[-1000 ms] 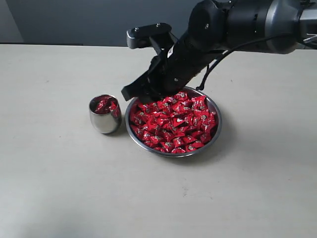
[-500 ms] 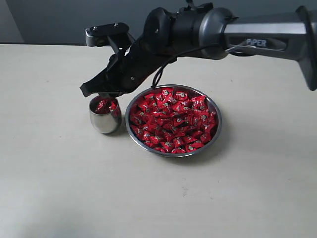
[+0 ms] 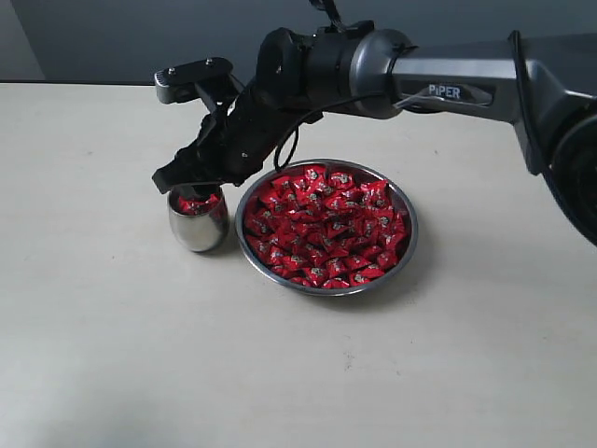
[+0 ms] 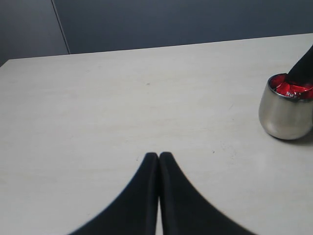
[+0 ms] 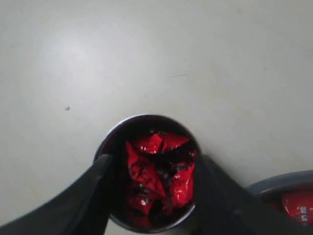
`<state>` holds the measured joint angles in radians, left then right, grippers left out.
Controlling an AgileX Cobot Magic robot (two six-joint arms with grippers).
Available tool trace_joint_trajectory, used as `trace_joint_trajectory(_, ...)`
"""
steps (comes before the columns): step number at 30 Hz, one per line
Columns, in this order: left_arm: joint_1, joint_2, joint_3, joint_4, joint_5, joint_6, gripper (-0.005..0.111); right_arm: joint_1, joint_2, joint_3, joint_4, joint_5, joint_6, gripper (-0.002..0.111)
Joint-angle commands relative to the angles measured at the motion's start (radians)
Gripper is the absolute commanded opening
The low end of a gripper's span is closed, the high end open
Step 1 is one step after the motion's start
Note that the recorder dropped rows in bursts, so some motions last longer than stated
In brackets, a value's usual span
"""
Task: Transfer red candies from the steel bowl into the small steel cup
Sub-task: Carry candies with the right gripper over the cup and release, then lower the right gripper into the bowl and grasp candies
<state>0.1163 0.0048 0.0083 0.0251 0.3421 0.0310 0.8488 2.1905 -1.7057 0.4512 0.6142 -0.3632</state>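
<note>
Pale table [image 3: 112, 355], dark wall behind. I find my right gripper [image 5: 154, 164] with its jaws apart, straddling the mouth of the small steel cup [image 3: 198, 229], which holds several red candies [image 5: 139, 171]. The steel bowl [image 3: 411, 233] just beside it is heaped with more. My left gripper [image 4: 159, 159] is pressed together, well apart from the cup

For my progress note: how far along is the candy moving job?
Done: the cup holds several red candies. In hand: the right jaws stand open at the cup's mouth, holding nothing. Remaining: the bowl is heaped with many more to move.
</note>
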Motion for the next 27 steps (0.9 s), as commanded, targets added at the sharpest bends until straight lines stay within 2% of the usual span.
trace_joint_trajectory(1, -0.008, -0.005, -0.008, 0.002, -0.005, -0.002, 0.0, 0.001, -0.051, -0.005, -0.052, 0.064, -0.003, 0.046)
trace_joint_trajectory(5, -0.008, -0.005, -0.008, 0.002, -0.005, -0.002, 0.0, 0.001, -0.097, -0.005, -0.165, 0.16, 0.076, 0.046)
trace_joint_trajectory(10, -0.008, -0.005, -0.008, 0.002, -0.005, -0.002, 0.0, 0.001, -0.135, -0.005, -0.482, 0.285, 0.311, 0.046)
trace_joint_trajectory(16, -0.008, -0.005, -0.008, 0.002, -0.005, -0.002, 0.0, -0.004, -0.133, 0.097, -0.731, 0.289, 0.462, 0.046)
trace_joint_trajectory(23, -0.008, -0.005, -0.008, 0.002, -0.005, -0.002, 0.0, -0.081, -0.133, 0.232, -0.667, 0.229, 0.479, 0.046)
trace_joint_trajectory(27, -0.008, -0.005, -0.008, 0.002, -0.005, -0.002, 0.0, -0.081, -0.133, 0.272, -0.666, 0.169, 0.479, 0.046)
